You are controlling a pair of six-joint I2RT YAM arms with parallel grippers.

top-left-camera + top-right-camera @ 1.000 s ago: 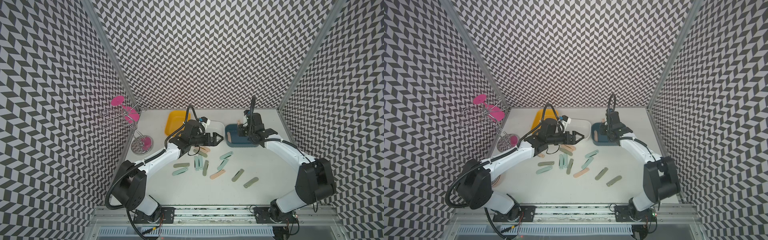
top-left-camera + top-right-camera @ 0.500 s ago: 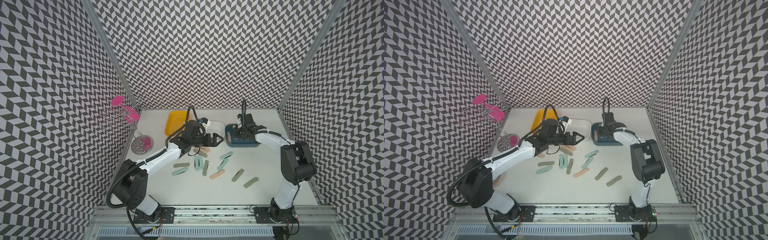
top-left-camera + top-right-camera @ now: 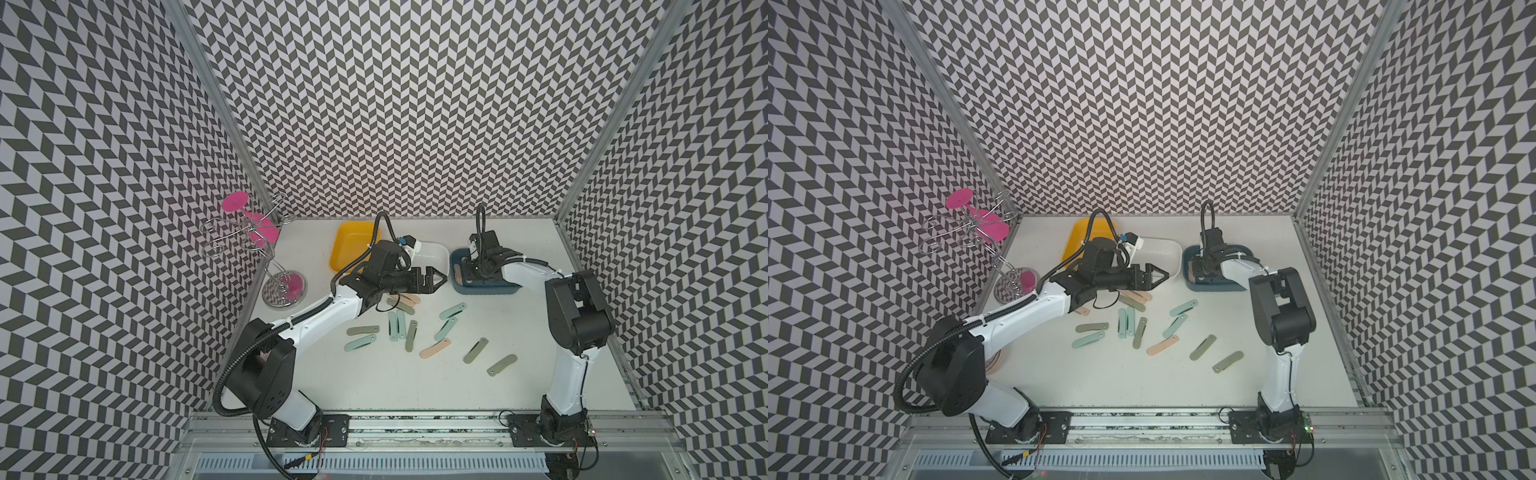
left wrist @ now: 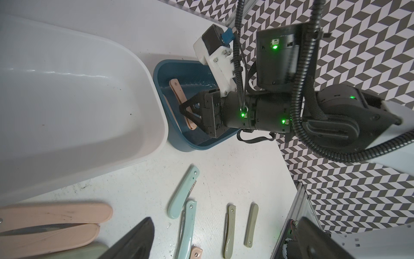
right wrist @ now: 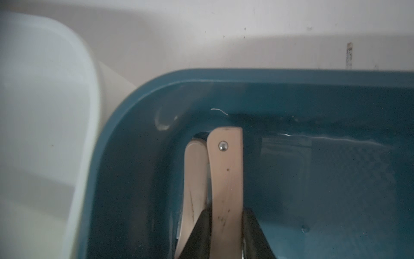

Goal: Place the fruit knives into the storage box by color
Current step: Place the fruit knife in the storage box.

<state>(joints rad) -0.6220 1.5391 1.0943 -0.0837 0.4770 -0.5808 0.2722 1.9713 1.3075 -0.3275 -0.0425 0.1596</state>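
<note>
My right gripper [image 5: 226, 215] is shut on a peach-pink fruit knife [image 5: 226, 175] low inside the dark blue storage box [image 3: 486, 289]. The knife's riveted end sits near the box's corner, beside another peach knife [image 5: 193, 170] lying there. My left gripper [image 3: 438, 280] hangs open above two peach knives [image 4: 56, 213] at the front of the white storage box [image 3: 432, 249], holding nothing. Several mint and sage knives lie loose on the table, among them a mint one [image 3: 452, 310], a peach one [image 3: 435, 348] and a sage one [image 3: 501, 365].
A yellow box [image 3: 349, 245] stands behind my left arm, beside the white one. At the left wall stands a wire rack [image 3: 249, 232] with pink glasses on a round base [image 3: 284, 286]. Patterned walls close three sides; a metal rail runs along the front.
My right arm has folded in, its elbow swinging toward the box, and the gripper has gone lower into the blue box with the peach knife. The left arm has barely moved.
</note>
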